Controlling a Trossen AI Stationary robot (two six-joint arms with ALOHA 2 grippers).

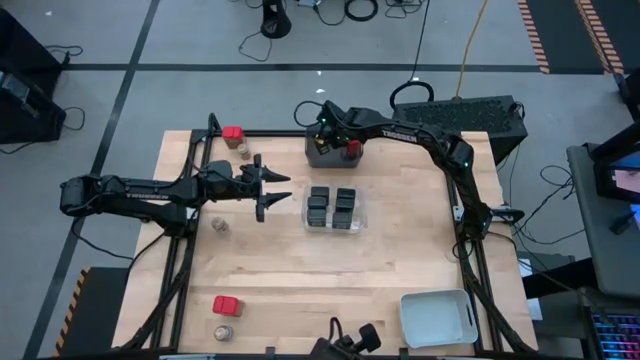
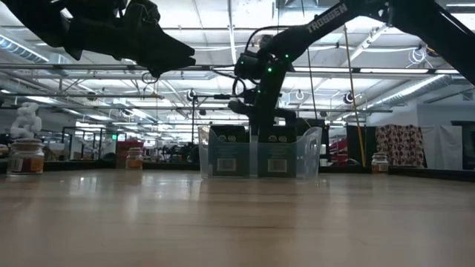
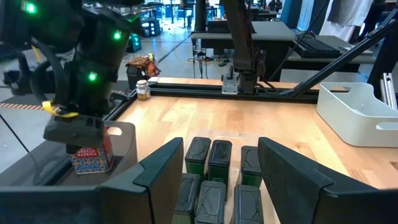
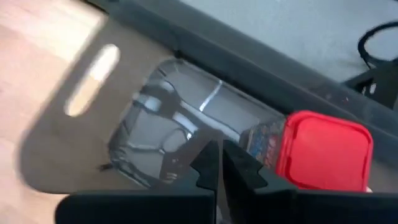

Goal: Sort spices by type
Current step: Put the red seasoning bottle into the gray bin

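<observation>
Right claw [image 4: 217, 163] (closed, empty) partly hides the dark grey tray [image 4: 74, 124].

Six black boxy containers [image 1: 332, 209] upright in two rows inside the clear tray mid-table, one red-topped block [image 1: 353, 149] in the dark grey tray at the far edge, other red-topped ones [image 1: 232, 132] [image 1: 226, 305] and round jars [image 1: 219, 226] [image 1: 224, 332] loose along the left side.

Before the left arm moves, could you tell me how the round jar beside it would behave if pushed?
The round jar stands upright, squat, so it would probably slide rather than tip. Knocked over, its round body could roll. It looks light.
</observation>
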